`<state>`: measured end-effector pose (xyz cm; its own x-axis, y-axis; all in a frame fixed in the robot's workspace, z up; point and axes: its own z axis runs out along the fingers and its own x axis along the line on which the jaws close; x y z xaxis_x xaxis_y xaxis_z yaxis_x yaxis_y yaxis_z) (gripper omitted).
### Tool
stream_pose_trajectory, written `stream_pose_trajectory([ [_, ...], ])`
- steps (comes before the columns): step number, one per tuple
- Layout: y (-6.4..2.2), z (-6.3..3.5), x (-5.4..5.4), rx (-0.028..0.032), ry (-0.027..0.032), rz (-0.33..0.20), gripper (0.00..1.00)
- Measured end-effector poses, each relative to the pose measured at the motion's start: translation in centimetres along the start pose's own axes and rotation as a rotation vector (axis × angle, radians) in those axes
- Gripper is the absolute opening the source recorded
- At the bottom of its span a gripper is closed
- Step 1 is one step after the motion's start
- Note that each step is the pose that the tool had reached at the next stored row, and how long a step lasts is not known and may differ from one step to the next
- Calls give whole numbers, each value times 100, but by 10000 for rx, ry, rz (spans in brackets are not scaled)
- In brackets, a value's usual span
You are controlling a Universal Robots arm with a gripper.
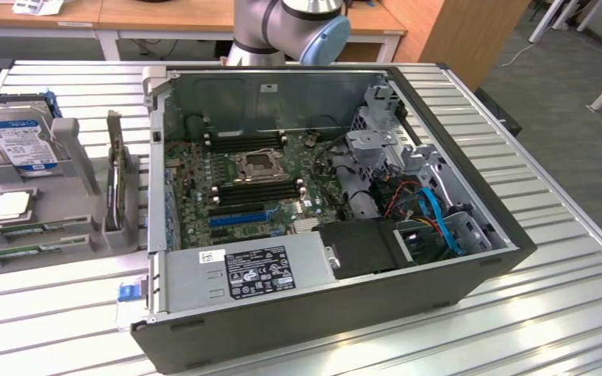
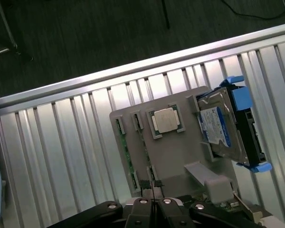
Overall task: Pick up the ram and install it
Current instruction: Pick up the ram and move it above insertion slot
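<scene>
So the ram [image 1: 24,230] is sitting in the gray parts holder [image 1: 79,235], out at about 9 o'clock from the open PC case [image 1: 469,180] in the exterior view. It's on edge in a slot along the holder's near end, with a second green stick [image 1: 10,253] in the next slot just beside it. Same holder has the square CPU chip [image 1: 10,205] lying flat at roughly 12 o'clock from the sticks. Further out the same way, the silver hard drive [image 1: 21,139] with the blue label is propped up in its bracket.

From the wrist view, the gripper [image 2: 152,197] hangs over the holder [image 2: 180,152] with its fingers pressed together. I can't see anything pinched between them. It's up at the left edge of the exterior view, still well away from the sticks, so it isn't touching one. The CPU chip [image 2: 165,119] and hard drive [image 2: 218,126] are both untouched in their spots.

Inside the case, the motherboard [image 1: 217,168] lies flat, with long dark memory slots on both sides of the CPU socket [image 1: 255,164]. The power supply [image 1: 248,270] sits at 6 o'clock from it. The arm's [image 1: 285,27] base is at 12 o'clock behind the case. Everything's on a slatted metal bench [image 1: 552,313].
</scene>
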<state>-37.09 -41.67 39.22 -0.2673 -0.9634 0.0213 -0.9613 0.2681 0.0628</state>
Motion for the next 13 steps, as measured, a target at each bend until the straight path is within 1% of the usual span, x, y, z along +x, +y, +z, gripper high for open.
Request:
stream_pose_trajectory([
  [6,0,2,0,21,57,-920,10],
  [7,0,2,0,27,76,-1205,10],
  [13,0,4,0,48,141,-2239,10],
])
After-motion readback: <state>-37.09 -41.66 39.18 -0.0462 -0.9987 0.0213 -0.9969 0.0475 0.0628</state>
